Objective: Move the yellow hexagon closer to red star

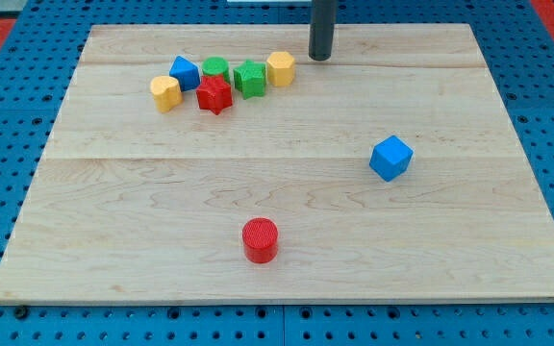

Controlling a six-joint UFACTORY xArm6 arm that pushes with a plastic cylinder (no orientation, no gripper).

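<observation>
The yellow hexagon (280,68) sits near the view's top of the wooden board (287,279), at the right end of a cluster of blocks, touching or nearly touching the green star (250,79) on its left. The red star (214,95) lies further left and slightly lower, with the green star between the two. A green cylinder (216,68), a blue block (184,73) and a yellow heart-like block (165,93) crowd around the red star.

The hexagon looks like a small, light, rigid plastic piece that should slide easily on the smooth wood; its flat sides give a fair face to push on, though an off-centre push would probably spin it or send it glancing off. The right-hand face seems the sensible contact.

My tip (321,56) stands just right of the hexagon and a little above it, not touching any block. The rod is upright. There is no claw here, only the bare rod, holding nothing. A blue cube (390,158) and a red cylinder (260,240) lie well apart, lower down.
</observation>
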